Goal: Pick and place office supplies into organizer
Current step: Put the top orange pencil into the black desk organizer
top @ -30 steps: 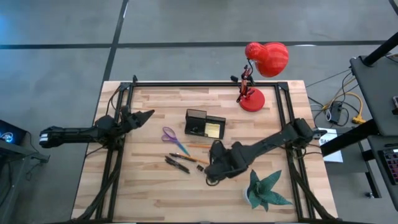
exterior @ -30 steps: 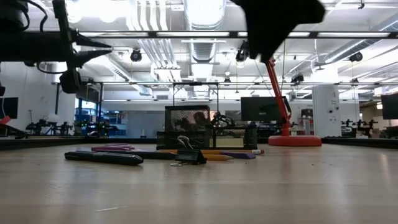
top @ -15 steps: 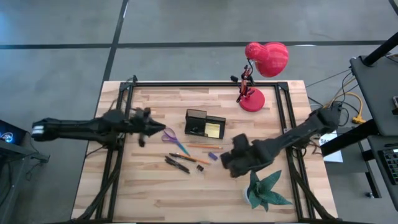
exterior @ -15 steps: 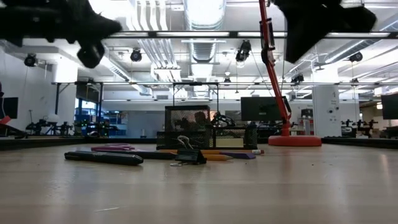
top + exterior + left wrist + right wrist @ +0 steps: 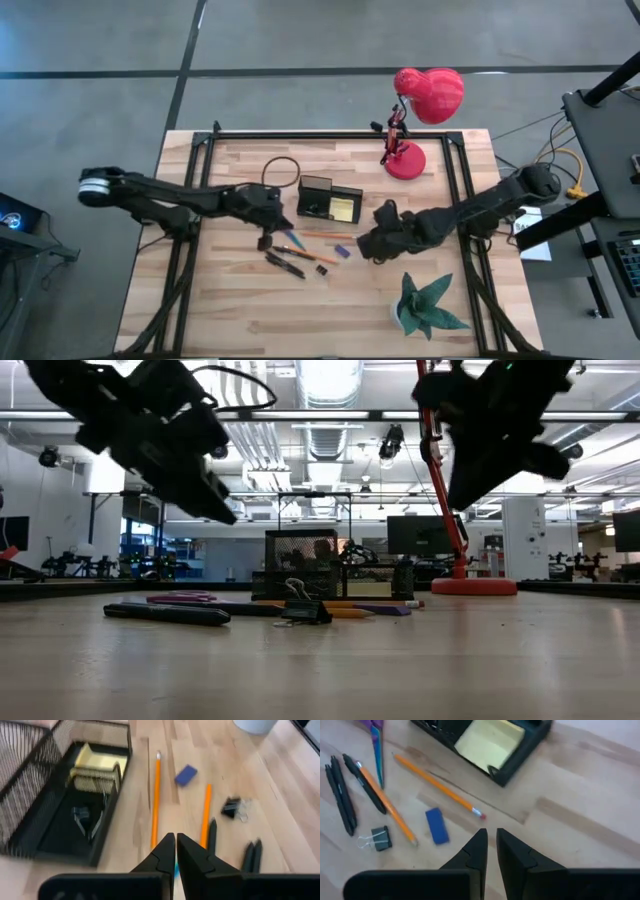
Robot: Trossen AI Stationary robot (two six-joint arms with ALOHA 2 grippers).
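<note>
Organizer (image 5: 60, 800): black mesh, compartmented.

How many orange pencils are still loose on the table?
2: one with an eraser tip beside the organizer, one next to the black pens. Others may be hidden.

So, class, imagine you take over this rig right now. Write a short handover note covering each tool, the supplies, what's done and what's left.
Left tool: shut, nothing visibly held, low over the table beside the organizer.
Right tool: holds nothing, hovers near the blue eraser.
Done: the yellow sticky-note pad and one binder clip are in the organizer.
Left to do: the purple scissors, two orange pencils, dark pens, the eraser and a second binder clip lie on the table.
</note>
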